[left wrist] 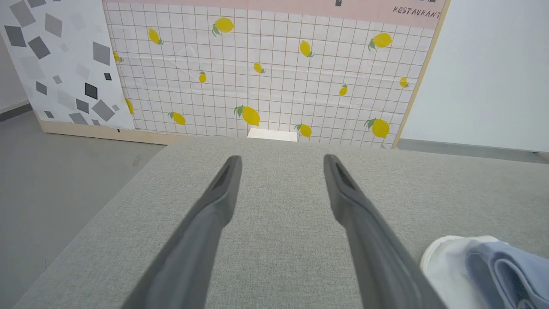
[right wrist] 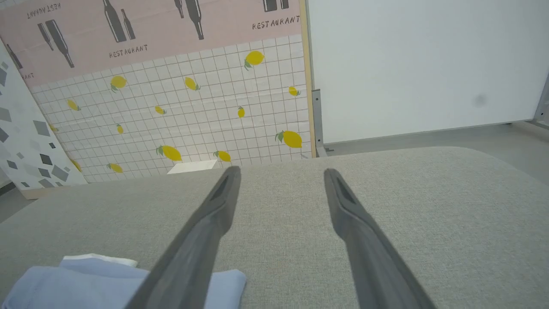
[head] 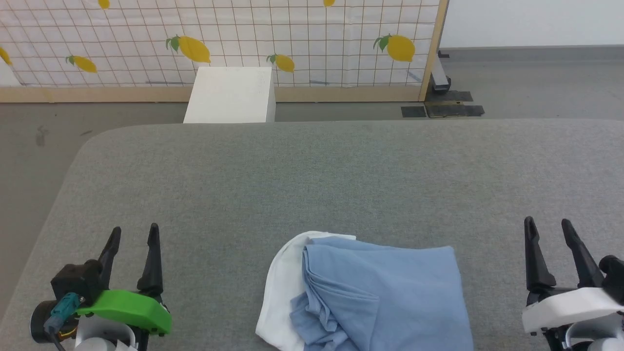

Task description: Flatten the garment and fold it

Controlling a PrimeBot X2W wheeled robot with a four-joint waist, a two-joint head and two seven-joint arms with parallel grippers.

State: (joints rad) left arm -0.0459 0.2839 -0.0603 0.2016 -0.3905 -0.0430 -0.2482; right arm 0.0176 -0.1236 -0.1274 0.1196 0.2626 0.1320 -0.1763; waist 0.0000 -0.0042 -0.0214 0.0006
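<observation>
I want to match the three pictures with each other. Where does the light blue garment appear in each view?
Head view: the garment lies at the bottom centre, its white piece on the left.
Left wrist view: the garment is in the bottom right corner.
Right wrist view: the garment is in the bottom left corner.
Shared landmark: the white box at the foot of the lemon-print panel.

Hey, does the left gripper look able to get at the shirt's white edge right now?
Probably yes. The left gripper is open, apart from the shirt, and bare grey surface lies between it and the white edge, with nothing in the way.
</observation>
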